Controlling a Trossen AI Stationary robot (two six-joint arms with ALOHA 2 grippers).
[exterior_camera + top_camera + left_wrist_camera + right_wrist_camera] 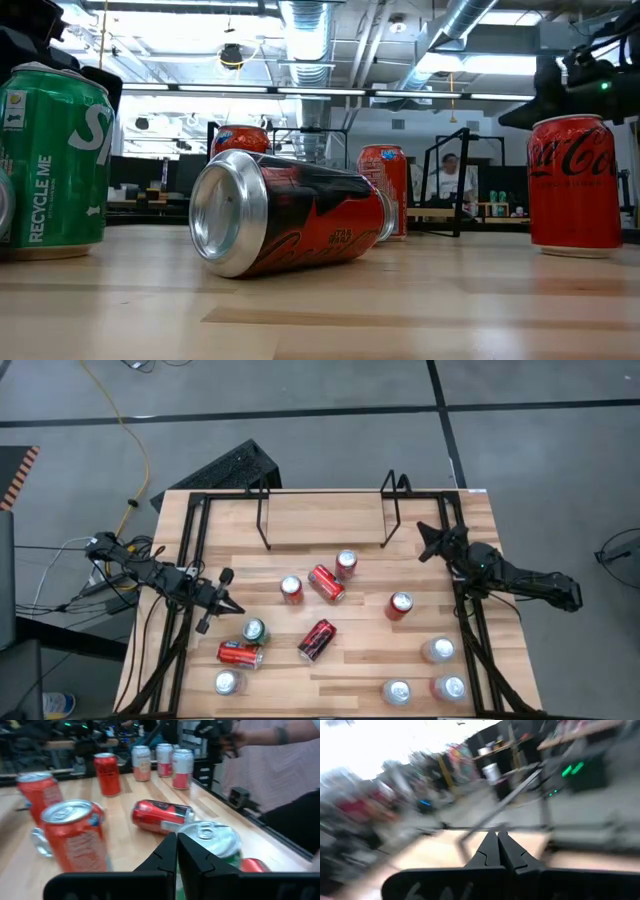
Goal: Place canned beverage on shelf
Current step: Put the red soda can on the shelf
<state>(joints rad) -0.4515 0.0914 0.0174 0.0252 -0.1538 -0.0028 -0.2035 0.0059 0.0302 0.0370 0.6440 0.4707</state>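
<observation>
Several beverage cans stand or lie on the wooden table. Among them are a green can, a lying black-and-red can and an upright red can. The shelf, a low rack of thin black rods, stands at the table's far side. My left gripper is shut and holds nothing, hovering just left of the green can, whose top shows past the fingers in the left wrist view. My right gripper is shut and holds nothing, above the table beside the shelf's right end loop.
More cans stand near the front: a lying red one, silver-topped ones. Others sit mid-table. Black rails edge the table. A person stands past the near edge.
</observation>
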